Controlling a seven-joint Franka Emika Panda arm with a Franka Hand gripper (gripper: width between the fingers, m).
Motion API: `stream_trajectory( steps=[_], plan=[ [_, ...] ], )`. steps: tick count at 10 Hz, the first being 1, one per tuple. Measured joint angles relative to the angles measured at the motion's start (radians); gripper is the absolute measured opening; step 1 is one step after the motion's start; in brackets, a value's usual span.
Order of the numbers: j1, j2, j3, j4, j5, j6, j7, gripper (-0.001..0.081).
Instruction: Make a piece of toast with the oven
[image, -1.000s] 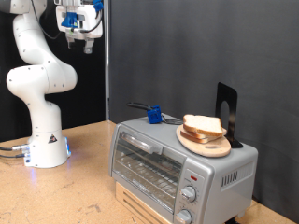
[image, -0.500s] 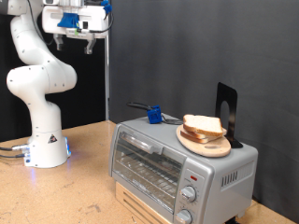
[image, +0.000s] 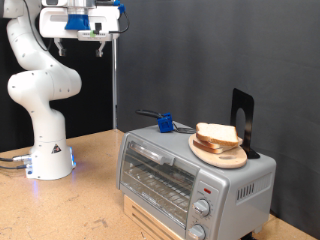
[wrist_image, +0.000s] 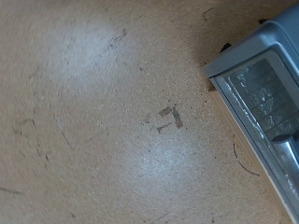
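- While you look through the exterior view, your gripper (image: 88, 45) hangs high near the top, left of centre, well above the table (image: 90, 205) and far from the oven (image: 195, 178).
- You can see its two fingers (image: 103, 47) pointing down with a gap between them, so the hand is spread, and nothing sits in that gap.
- Your oven stands on a wooden base (image: 160, 225) at the lower right, door closed, wire rack showing behind the glass, two knobs (image: 203, 209) stacked on its right front panel with a small red mark above them.
- You find the bread (image: 218, 136) on top of the oven, on a round board (image: 217, 154): slices stacked together; which one is your toast you cannot tell.
- A blue thing (image: 164, 122) rests on the oven's back left corner, and a dark stand (image: 243, 123) rises just behind the board.
- Your arm's white base (image: 48, 150) stands on the table at the left, well apart from the oven.
- Through the wrist view, you look straight down on bare, scuffed tabletop (wrist_image: 103, 121), with a corner of the oven (wrist_image: 262, 103) and its glass door at one edge.
- Your fingers do not show in that view, and neither does any bread.
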Motion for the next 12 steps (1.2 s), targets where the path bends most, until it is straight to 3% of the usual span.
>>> stream_trajectory(
  steps=[2,5,7,9,11,12],
  plan=[
    [0.020,-0.007,-0.044,-0.070,-0.077,0.103,-0.203,0.0803],
    [0.022,-0.023,-0.059,-0.076,-0.004,0.134,-0.197,0.0803],
    [0.035,-0.011,-0.073,-0.112,0.048,0.294,-0.208,0.0803],
    [0.041,0.060,-0.054,-0.122,0.040,0.458,-0.191,0.0803],
    [0.004,0.155,0.003,-0.089,-0.011,0.507,-0.105,0.0803],
    [0.007,0.151,-0.001,-0.092,0.002,0.507,-0.121,0.0803]
  ],
)
